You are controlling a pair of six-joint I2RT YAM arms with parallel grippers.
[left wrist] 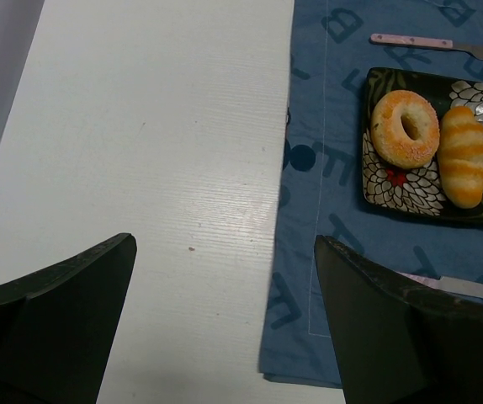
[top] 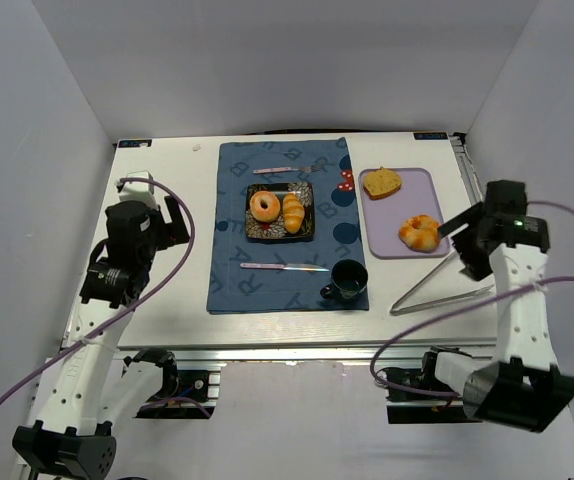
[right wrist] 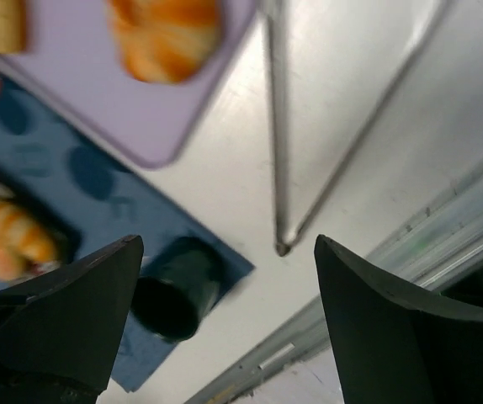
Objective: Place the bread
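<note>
right gripper (right wrist: pixel 223 252) released, empty, above tongs (top: pixel 445 285) | left gripper (left wrist: pixel 225 252) released, empty | risk: off-centre grab, tongs skidding left into roll (top: pixel 419 232)

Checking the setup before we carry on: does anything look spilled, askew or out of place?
Nothing spilled or damaged. Only the metal tongs stand out: they lie splayed open on the table between the purple tray and the near edge.

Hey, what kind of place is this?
Likely a robot test cell staged as a dining setting: plain white walls box in the table, a left arm and right arm sit at its near edge, and a blue placemat carries a plate of pastries.
</note>
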